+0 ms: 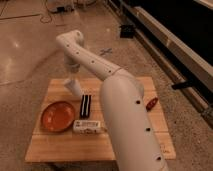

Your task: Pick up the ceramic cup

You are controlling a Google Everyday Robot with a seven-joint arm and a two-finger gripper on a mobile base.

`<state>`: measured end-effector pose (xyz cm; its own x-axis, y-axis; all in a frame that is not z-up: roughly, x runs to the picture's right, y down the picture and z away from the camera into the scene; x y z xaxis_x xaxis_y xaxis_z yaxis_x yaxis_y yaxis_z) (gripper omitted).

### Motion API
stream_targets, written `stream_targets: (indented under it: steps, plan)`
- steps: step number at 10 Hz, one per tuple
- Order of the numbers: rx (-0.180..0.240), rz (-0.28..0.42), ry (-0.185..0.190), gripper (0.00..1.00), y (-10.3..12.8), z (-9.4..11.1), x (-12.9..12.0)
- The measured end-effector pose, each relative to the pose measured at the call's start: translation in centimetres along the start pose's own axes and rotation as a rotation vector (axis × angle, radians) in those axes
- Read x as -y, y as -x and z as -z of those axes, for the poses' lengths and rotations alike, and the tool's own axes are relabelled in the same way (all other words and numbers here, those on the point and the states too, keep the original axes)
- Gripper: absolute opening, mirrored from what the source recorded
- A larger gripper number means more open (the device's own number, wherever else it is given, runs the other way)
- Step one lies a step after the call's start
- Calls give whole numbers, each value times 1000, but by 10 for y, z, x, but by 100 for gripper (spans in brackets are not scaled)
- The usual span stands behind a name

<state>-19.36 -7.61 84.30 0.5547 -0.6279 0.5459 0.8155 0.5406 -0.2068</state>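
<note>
My pincer [71, 80] holds the ceramic cup [74, 87] tilted above the table [55, 147], near its far left corner.

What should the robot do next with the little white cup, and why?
Probably lift a bit higher, straight up. The gripper sits at the top of the white cup, which hangs tilted just above the wooden table, near the orange plate. More height would likely keep it clear of the plate.
</note>
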Motion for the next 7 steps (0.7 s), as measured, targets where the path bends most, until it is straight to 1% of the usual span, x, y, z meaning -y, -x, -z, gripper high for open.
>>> stream_targets:
  steps: [2, 4, 7]
  plan:
    - [8, 9, -6, 0, 3, 7, -2]
    - [33, 9, -12, 0, 6, 11, -5]
    - [46, 19, -19, 0, 12, 18, -7]
